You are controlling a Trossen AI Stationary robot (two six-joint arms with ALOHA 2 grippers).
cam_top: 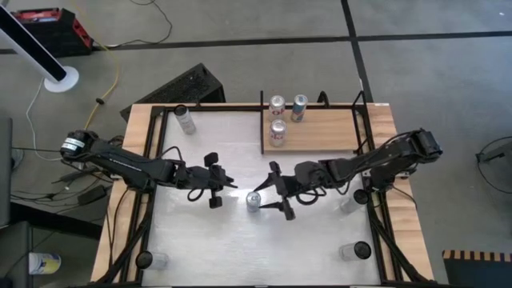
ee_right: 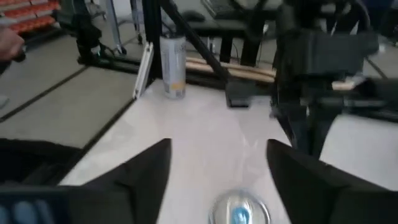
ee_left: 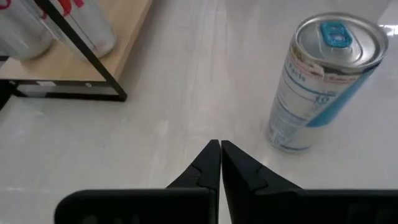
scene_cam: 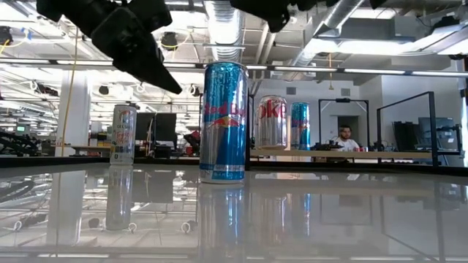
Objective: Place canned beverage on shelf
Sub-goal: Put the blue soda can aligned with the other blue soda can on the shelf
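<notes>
Slim blue-silver can [cam_top: 254, 200] standing upright on white surface [cam_top: 208, 240], sitting below spread fingers of right tool [cam_top: 278, 192]. Left tool [cam_top: 226, 182] pressed together, hovering just beside can.

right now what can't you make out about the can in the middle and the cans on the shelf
- Tall blue and silver can standing mid-table: in the right wrist view only its top shows, cut off by the bottom edge.
- Three cans on the light-brown wooden shelf: labels too small in the high view; in the low view the near can partly hides one.
- Open right claw: whether its fingers touch the can is too small to tell from above.
- Shut left claw: nothing hidden.
</notes>
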